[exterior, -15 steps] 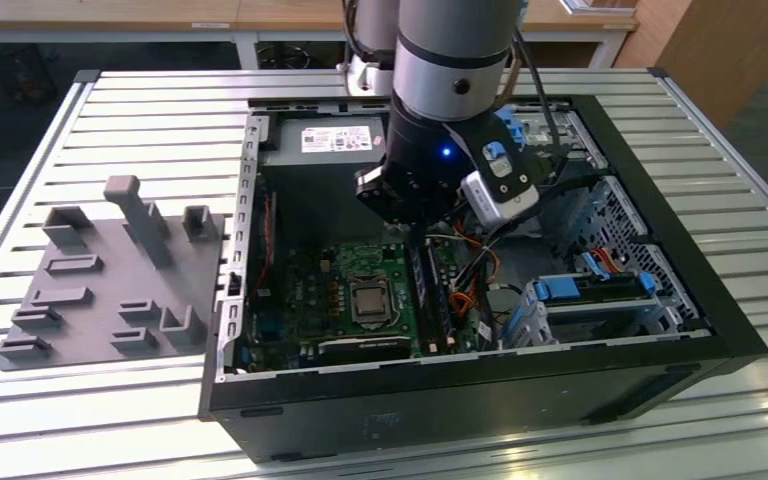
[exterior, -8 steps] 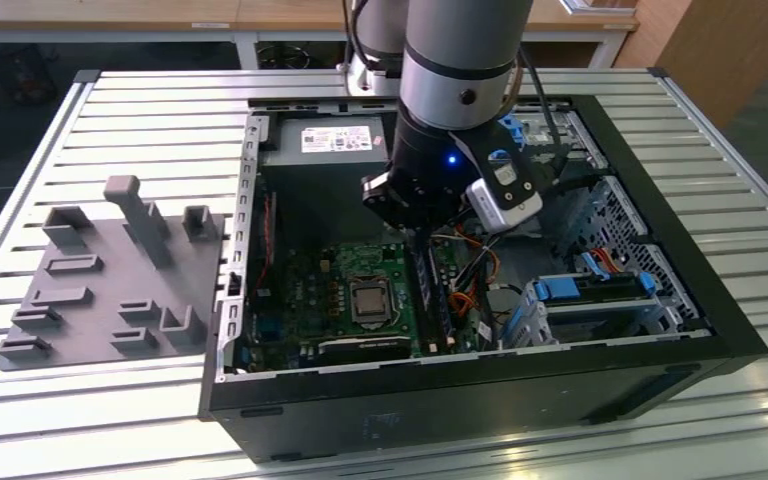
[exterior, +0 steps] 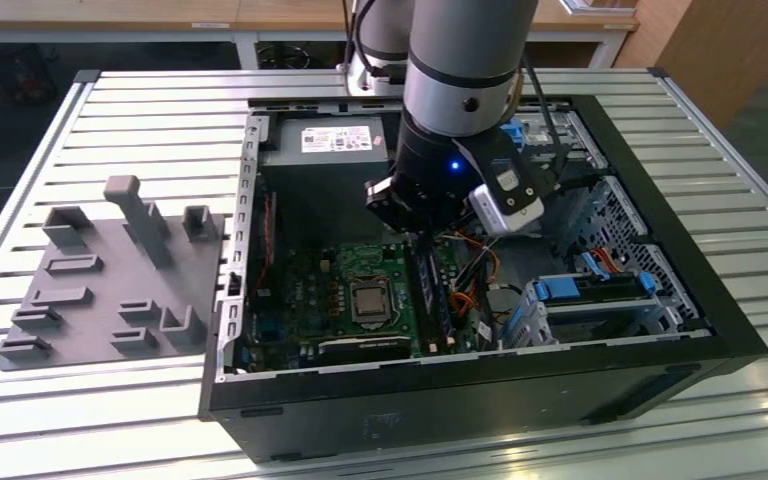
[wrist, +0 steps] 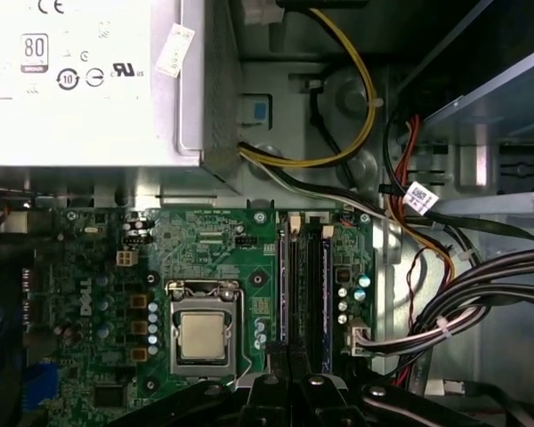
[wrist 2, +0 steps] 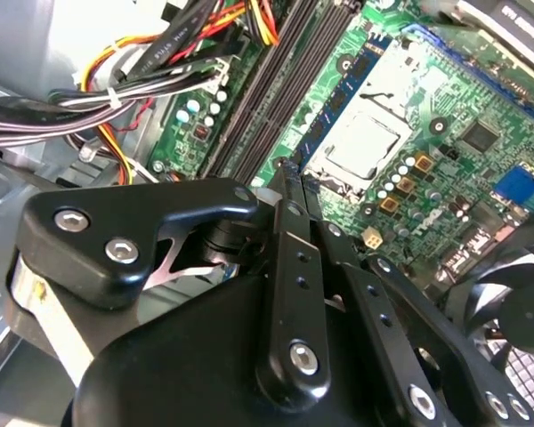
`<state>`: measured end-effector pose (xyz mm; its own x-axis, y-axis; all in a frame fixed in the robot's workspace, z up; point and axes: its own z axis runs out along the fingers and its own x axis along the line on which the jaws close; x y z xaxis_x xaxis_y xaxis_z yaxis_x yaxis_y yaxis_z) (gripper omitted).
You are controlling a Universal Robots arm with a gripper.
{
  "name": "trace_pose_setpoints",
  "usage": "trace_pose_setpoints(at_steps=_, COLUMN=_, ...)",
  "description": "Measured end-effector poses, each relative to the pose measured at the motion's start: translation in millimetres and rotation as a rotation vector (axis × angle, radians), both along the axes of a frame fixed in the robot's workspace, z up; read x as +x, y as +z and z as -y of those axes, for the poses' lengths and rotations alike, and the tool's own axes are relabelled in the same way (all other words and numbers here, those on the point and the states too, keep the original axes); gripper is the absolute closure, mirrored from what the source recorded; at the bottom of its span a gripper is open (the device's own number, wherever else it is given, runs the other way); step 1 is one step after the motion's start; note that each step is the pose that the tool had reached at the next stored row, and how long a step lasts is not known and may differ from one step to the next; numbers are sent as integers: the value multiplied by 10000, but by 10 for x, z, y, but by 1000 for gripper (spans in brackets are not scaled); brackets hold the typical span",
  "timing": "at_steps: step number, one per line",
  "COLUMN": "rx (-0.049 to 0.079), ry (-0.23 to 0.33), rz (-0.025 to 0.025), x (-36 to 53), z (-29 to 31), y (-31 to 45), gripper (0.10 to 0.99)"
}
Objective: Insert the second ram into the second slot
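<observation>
A black steel tower case (exterior: 491, 405) lies open on a surface (exterior: 131, 130) of ribbed aluminium slats, beside a matte grey moulded fixture (exterior: 104, 280) of blocks and upright pegs. The smooth grey cylindrical arm (exterior: 471, 60) reaches down into the case. Its gripper (exterior: 420, 243) is low over the green motherboard (exterior: 311, 290), between the square metal processor socket (exterior: 364, 297) and the tangle of cables (exterior: 471, 275). In the second wrist view the gripper (wrist 2: 287, 173) is a set of black, rounded link bars joined with bright screws. The jaws look pressed together into one narrow point, with nothing visible between them. That point sits over the bank of long, dark memory slots (wrist 2: 276, 80). In the first wrist view the second ram (wrist: 283, 285) appears edge-on as a thin straight strip with a pale bluish rim. It stands in the slot nearest the socket (wrist: 200, 334), in line with the gripper (wrist: 289, 356). Whether it is pushed fully home, or whether the tips touch it, cannot be told. A boxy silver power supply (wrist: 71, 80) with a white label sits beyond the board. Bundled black, yellow and red cables (wrist: 481, 302) curve past the slots. Chunky blue plastic latches (exterior: 564, 288) sit on the drive cage to the exterior view's right.
</observation>
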<state>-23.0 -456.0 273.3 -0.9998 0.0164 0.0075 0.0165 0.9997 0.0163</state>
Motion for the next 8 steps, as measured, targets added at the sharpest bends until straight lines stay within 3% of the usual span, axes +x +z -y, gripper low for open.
trace_pose_setpoints(at_steps=8, rx=-24, ry=1, rz=-2, x=7, z=6, y=-8, gripper=969)
